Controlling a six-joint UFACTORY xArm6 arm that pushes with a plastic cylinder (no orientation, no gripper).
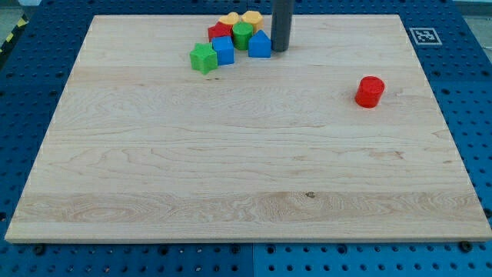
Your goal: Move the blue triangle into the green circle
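The blue triangle (260,45) lies near the view's top centre, at the right end of a cluster of blocks. The green circle (242,35) sits just to its upper left and touches it or nearly does. My tip (280,51) stands right against the blue triangle's right side. The dark rod rises from the tip out of the view's top.
The cluster also holds a green star (204,58), a blue cube (224,50), a red block (218,32) and two yellow blocks (229,18) (251,18). A red cylinder (370,91) stands alone at the right. A tag marker (423,35) sits at the board's top right corner.
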